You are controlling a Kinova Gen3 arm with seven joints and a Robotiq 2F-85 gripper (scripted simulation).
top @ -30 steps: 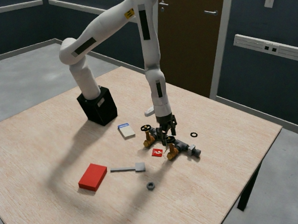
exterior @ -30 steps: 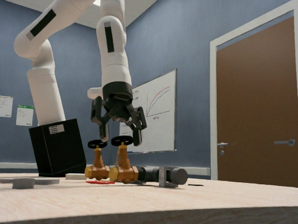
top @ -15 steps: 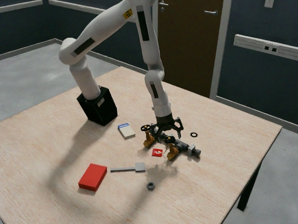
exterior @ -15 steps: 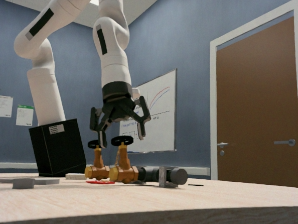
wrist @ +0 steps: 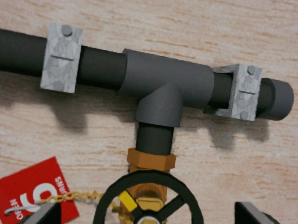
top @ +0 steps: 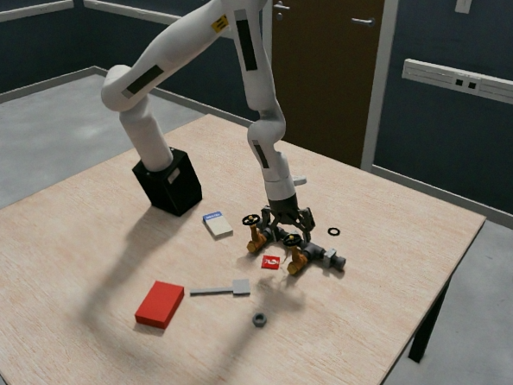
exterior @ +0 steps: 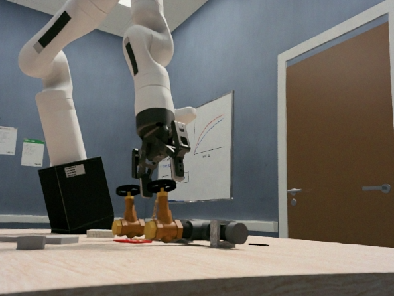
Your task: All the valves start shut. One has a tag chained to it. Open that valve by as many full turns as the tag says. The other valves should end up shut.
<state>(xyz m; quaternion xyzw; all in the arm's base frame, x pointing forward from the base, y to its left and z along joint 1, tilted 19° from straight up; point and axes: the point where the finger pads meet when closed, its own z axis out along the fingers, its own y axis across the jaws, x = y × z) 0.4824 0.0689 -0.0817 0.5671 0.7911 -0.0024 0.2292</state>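
Note:
Two brass valves with black handwheels stand on a dark grey pipe manifold (top: 319,252). The left valve (top: 255,233) has no tag. The right valve (top: 295,255) has a gold chain leading to a red tag (top: 270,261) lying flat on the table. In the wrist view the tag (wrist: 37,192) shows a large 6. My gripper (top: 290,230) is open and points down over the tagged valve's handwheel (exterior: 161,186), with one finger on each side of it. The wrist view shows the wheel (wrist: 150,200) between my fingertips, with a yellow mark inside its rim.
A white card box with a blue band (top: 218,224) lies left of the valves. A black ring (top: 332,234) lies to their right. A grey T-shaped tool (top: 224,288), a red block (top: 160,303) and a grey nut (top: 259,317) lie nearer the front. The black arm base (top: 168,181) stands behind.

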